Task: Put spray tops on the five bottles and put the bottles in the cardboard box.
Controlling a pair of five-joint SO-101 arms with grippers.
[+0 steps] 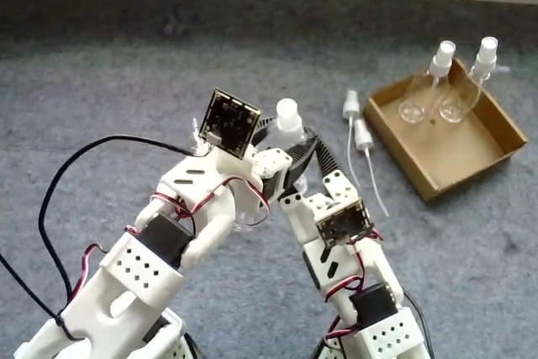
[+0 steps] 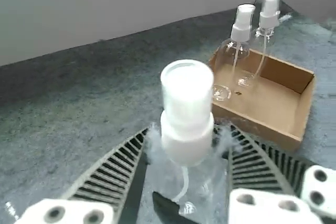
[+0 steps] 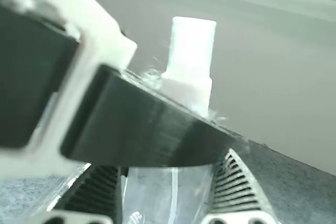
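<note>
Count: three capped bottles and two loose spray tops.

The held bottle [image 1: 288, 121] is upright over the grey worktop [image 1: 101, 81], where my two arms meet. My left tool [image 1: 277, 136] is opening around it, and my right tool [image 1: 307, 145] is clamped on it from the other side. Both arms are stretched forward and angled in towards each other.

Boxed bottle A [image 1: 423, 94] and boxed bottle B [image 1: 465, 94] stand together in the far corner of the cardboard box [image 1: 471, 157], well to the right. Loose top A [image 1: 351, 105] and loose top B [image 1: 362, 134] lie on the worktop between me and the box, tubes trailing.

In the left wrist view the box [image 2: 283, 103] and both boxed bottles sit behind the held cap [image 2: 186, 111]. In the right wrist view my left tool's black jaw crosses at the neck, and the clear body fills the gap between my ribbed fingers [image 3: 236, 192].
</note>
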